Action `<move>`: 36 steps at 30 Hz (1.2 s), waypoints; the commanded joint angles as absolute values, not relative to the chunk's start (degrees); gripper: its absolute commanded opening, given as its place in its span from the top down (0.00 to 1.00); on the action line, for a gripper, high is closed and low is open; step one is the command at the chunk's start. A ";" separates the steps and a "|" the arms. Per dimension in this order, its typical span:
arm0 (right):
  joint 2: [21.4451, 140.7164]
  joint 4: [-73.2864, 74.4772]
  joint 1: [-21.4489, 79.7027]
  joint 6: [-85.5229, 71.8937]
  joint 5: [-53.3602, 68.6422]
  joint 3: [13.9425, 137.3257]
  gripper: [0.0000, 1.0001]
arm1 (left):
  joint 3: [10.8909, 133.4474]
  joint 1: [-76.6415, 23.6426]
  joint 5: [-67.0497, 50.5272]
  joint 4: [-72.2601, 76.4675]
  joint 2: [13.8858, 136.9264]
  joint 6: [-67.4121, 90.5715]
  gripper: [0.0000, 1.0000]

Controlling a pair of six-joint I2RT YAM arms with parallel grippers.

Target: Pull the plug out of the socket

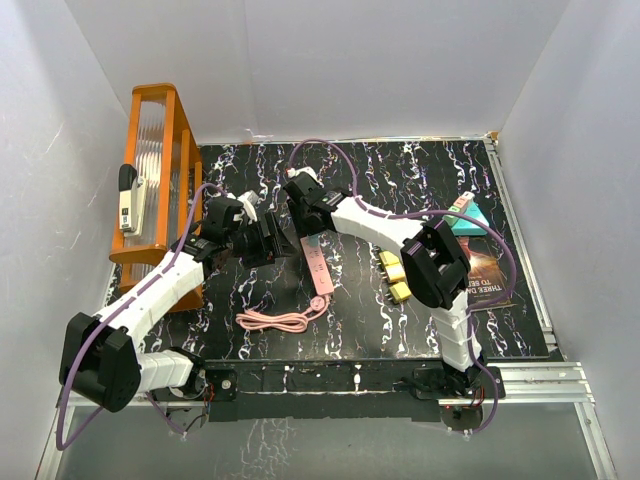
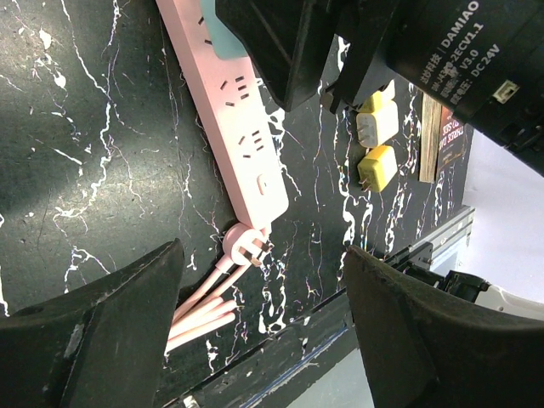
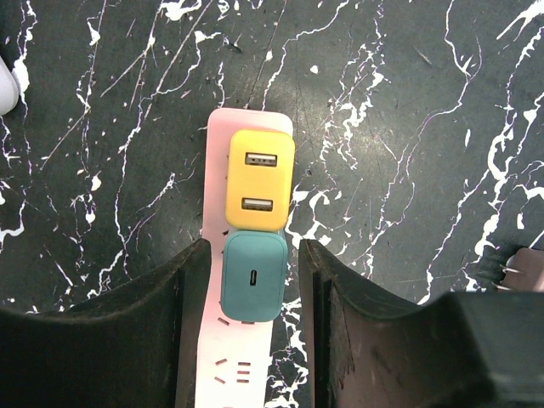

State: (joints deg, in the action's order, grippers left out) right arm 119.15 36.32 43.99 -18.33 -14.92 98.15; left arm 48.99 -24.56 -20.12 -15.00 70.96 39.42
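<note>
A pink power strip [image 1: 313, 262] lies on the black marble table. In the right wrist view a yellow USB plug [image 3: 259, 179] and a teal plug [image 3: 252, 277] sit side by side in the strip [image 3: 231, 374]. My right gripper [image 3: 253, 255] is open, its jaws on either side of the teal plug with small gaps. It also shows in the top view [image 1: 300, 195]. My left gripper [image 1: 268, 240] is open and empty, just left of the strip. In the left wrist view it [image 2: 263, 255] hovers above the strip's cable end [image 2: 255, 183].
The strip's pink cable [image 1: 280, 320] is coiled near the front, its own plug [image 2: 244, 244] loose. Three loose yellow plugs [image 1: 394, 272] lie right of the strip. An orange rack [image 1: 160, 170] stands at the left, a book [image 1: 492, 270] at the right.
</note>
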 commanded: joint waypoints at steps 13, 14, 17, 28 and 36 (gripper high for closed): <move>120.88 34.71 43.99 -18.99 -15.87 101.11 0.58 | 49.11 -24.78 -20.70 -13.62 72.46 39.80 0.25; 120.93 34.50 43.98 -19.03 -15.69 100.96 0.59 | 49.09 -24.78 -20.44 -13.67 72.46 39.59 0.25; 121.02 34.28 43.90 -19.13 -14.74 100.99 0.63 | 49.20 -24.79 -18.81 -14.68 72.38 39.79 0.25; 117.12 30.69 41.53 -19.52 -7.69 96.52 0.89 | 48.97 -24.78 -18.21 -11.65 77.82 43.10 0.34; 112.92 23.81 36.16 -22.14 5.75 89.33 1.00 | 56.82 -24.46 -21.13 -5.35 92.50 45.67 0.43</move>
